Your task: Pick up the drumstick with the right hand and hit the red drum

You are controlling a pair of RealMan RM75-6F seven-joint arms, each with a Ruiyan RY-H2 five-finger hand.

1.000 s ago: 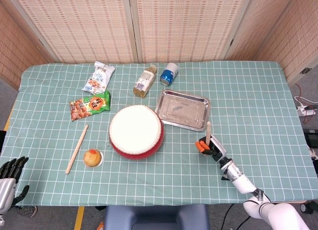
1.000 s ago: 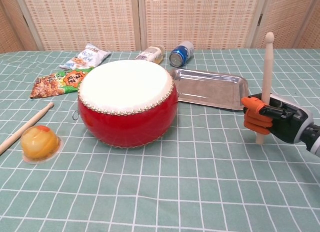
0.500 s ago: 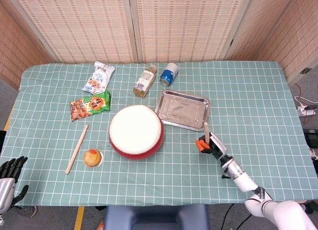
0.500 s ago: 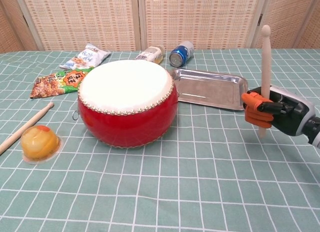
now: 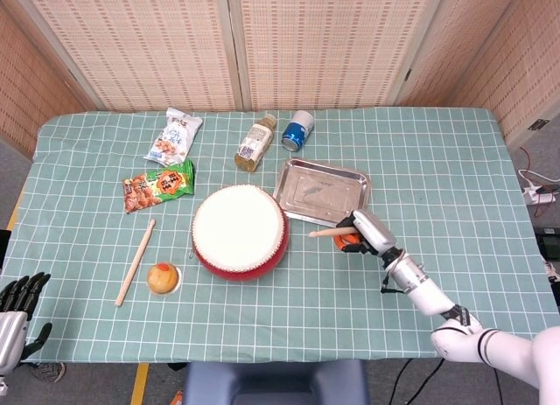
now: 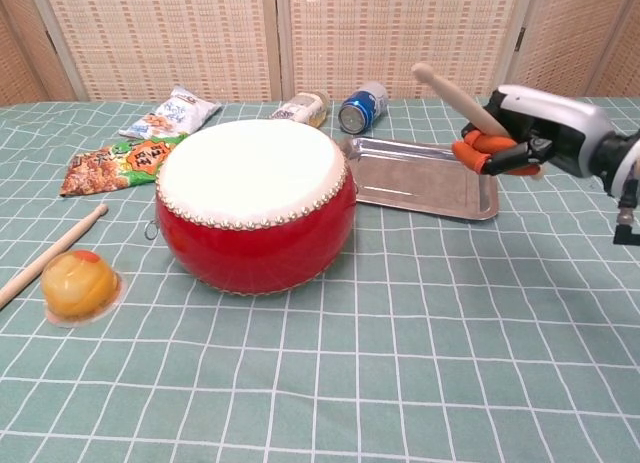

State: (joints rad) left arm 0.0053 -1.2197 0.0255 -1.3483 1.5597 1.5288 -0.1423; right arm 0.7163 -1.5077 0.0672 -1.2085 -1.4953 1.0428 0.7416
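The red drum (image 5: 239, 233) (image 6: 254, 206), with its white skin up, stands in the middle of the checked table. My right hand (image 5: 363, 232) (image 6: 520, 140) is raised to the drum's right, above the metal tray, and grips a drumstick (image 5: 329, 233) (image 6: 456, 101). The stick slants up and to the left, its tip pointing at the drum and well clear of it. My left hand (image 5: 21, 304) hangs off the table's near left corner with its fingers apart, holding nothing. A second drumstick (image 5: 136, 261) (image 6: 50, 257) lies flat to the left of the drum.
A metal tray (image 5: 320, 193) (image 6: 424, 176) lies right of the drum. A can (image 5: 297, 129), a bottle (image 5: 255, 143) and two snack bags (image 5: 174, 136) (image 5: 157, 185) sit behind it. An orange jelly cup (image 5: 162, 278) (image 6: 76, 283) stands near the second stick.
My right hand has risen a little higher and swung toward the drum. The drumstick in it has tipped from upright to slanting left.
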